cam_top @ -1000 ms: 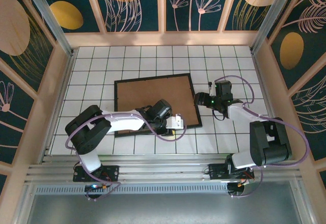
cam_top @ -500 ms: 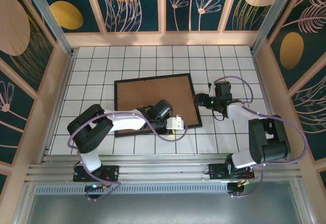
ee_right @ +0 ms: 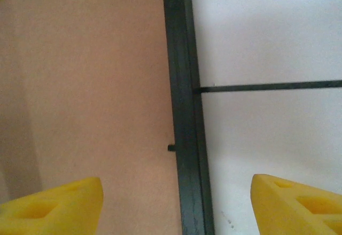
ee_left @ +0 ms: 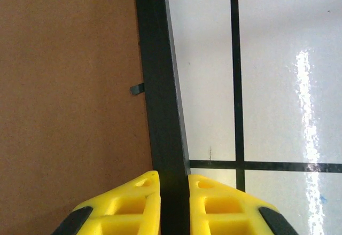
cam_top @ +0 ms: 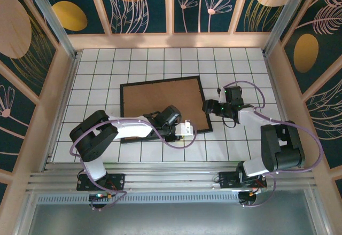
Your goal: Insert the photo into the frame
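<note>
Black thin frame (cam_top: 160, 80) lying flat mid-tabletop (cam_top: 96, 69), brown backing board (cam_top: 160, 104) facing up, little black tab (ee_left: 137, 89) on the inner edge. Since a second ago: left fingers (ee_left: 128, 203) squeezed in, now pinching the near rail; right fingers (ee_right: 59, 203) nudged closer, spread wide either side of the right rail.

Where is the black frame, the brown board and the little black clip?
the frame (ee_left: 158, 59): left wrist view, on its black side rail.
brown board (ee_left: 69, 85): left wrist view, on its bare surface.
little black clip (ee_left: 137, 89): left wrist view, on the tab's middle.
</note>
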